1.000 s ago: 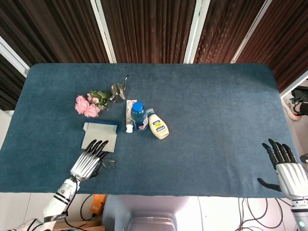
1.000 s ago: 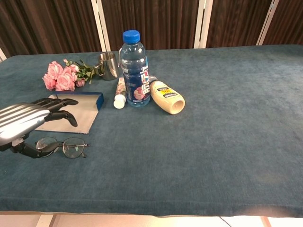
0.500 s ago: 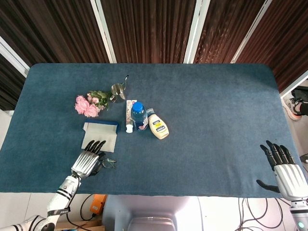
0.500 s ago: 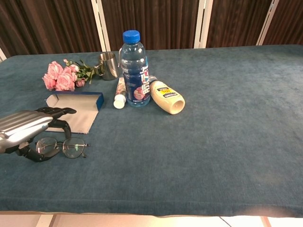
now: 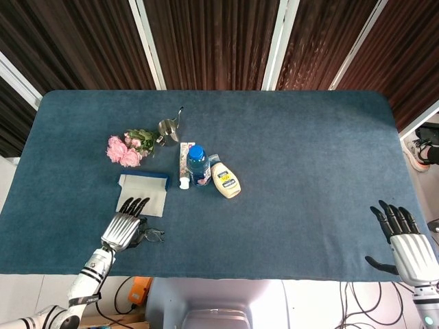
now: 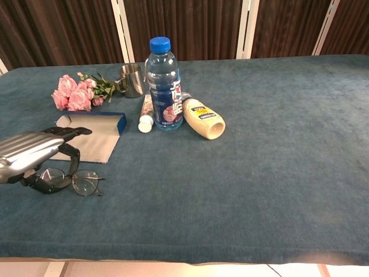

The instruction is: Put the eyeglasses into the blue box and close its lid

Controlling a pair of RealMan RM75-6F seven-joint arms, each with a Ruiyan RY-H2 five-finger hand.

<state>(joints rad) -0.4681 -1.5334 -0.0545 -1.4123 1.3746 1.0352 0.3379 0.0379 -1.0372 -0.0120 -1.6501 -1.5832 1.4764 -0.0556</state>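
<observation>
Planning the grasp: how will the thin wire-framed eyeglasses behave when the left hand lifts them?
The thin wire-framed eyeglasses look light, so they probably slide on the blue cloth if nudged. Their slim frame likely bends or twists under a hard pinch. The left hand covers one side, so lifting may tilt them.

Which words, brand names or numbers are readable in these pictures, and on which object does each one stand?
No text can be read with certainty.
Water bottle: its blue label carries large white and red print, too blurred to read.
Squeeze bottle lying on its side: yellow and dark label, print too small to read.
Small tube beside the water bottle: print too small to read.
Blue box, eyeglasses and metal cup: no text visible.
</observation>
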